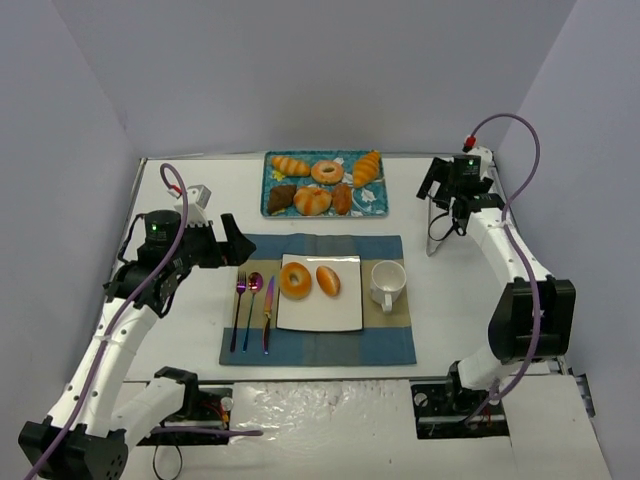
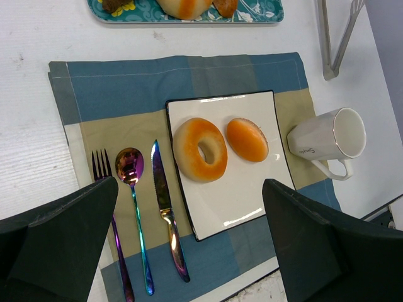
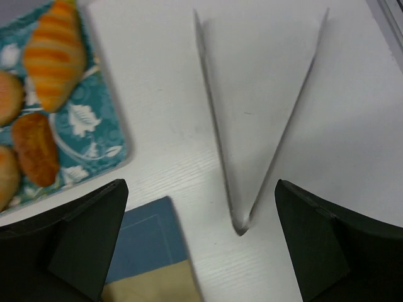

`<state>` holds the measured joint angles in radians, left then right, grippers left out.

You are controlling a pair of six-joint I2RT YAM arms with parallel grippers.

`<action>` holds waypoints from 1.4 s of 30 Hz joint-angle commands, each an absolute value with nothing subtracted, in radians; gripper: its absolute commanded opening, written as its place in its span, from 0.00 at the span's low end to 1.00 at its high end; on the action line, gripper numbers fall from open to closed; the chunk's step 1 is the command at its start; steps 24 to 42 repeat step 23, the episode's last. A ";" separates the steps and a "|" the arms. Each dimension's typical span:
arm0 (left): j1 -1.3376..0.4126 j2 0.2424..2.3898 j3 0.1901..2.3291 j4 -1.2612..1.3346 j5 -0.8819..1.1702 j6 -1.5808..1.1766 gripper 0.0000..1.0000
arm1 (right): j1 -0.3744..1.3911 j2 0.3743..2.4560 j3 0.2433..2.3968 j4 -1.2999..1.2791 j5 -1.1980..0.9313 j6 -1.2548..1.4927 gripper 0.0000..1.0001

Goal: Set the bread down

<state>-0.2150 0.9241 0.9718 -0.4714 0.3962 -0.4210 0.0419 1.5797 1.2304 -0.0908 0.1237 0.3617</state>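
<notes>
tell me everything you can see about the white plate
The white plate is square, glossy, ceramic-looking, with a thin dark edge. It lies flat on the blue and tan placemat, between the knife and the mug. A bagel and a small oval bun sit side by side on its far half; the near half is bare.

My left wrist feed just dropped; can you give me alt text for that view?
A white square plate on a blue-and-tan placemat holds a ring-shaped bread and a small round roll. Fork, spoon and knife lie left of it, a white mug to its right; the left pincer hangs open above.
</notes>
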 commanded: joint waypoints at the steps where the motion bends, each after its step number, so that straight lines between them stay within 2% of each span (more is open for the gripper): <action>1: -0.219 0.920 0.988 -0.413 0.406 -0.413 0.97 | 0.140 1.392 1.208 -0.060 0.063 0.347 1.00; 9: -0.218 0.919 0.988 -0.408 0.414 -0.414 0.97 | 0.362 1.142 1.108 -0.049 0.054 0.376 1.00; 16: -0.219 0.916 0.986 -0.407 0.414 -0.415 0.97 | 0.405 1.045 1.021 -0.012 0.015 0.389 1.00; 42: -0.219 0.911 0.985 -0.410 0.411 -0.414 0.97 | 0.414 1.030 0.997 0.038 0.011 0.408 1.00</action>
